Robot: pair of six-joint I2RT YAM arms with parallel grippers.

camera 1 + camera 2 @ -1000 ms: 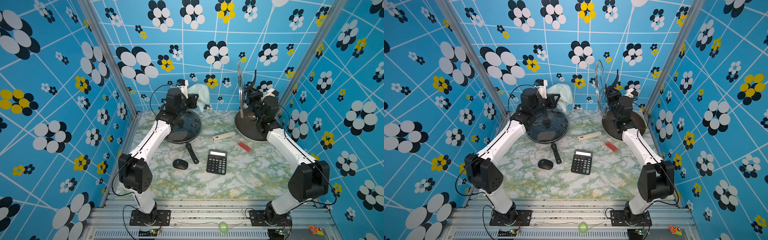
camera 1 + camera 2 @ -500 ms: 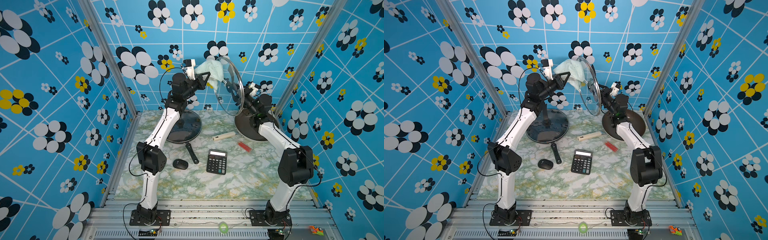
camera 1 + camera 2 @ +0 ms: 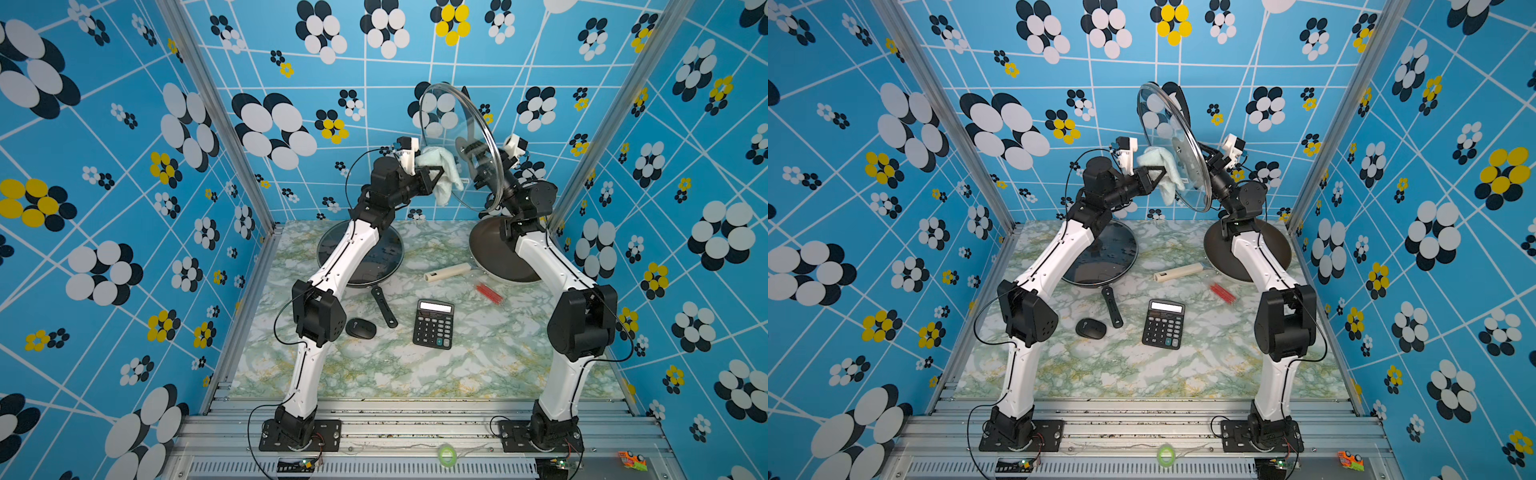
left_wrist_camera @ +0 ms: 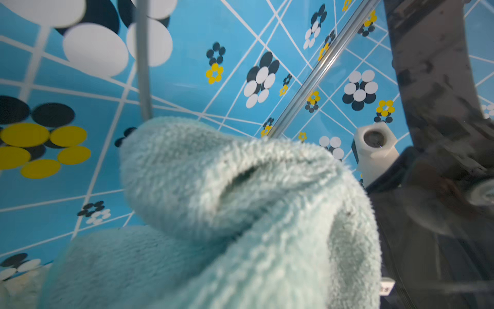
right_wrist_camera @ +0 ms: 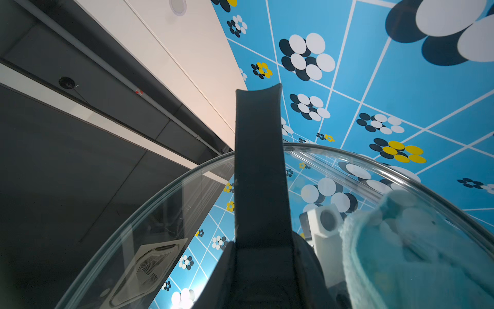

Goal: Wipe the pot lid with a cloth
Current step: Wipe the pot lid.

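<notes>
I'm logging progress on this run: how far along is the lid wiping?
Done: the left gripper is shut on the cloth, and the right gripper holds the glass pot lid by its handle, on edge above the table. In hand: the cloth appears pressed against the lid's underside. Left: wiping across the glass; how much is already clean cannot be judged.

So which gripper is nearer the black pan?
Left. The left gripper, gripping the cloth, hangs high between the two pans; the right gripper holds the pot lid above the brown pan.
</notes>
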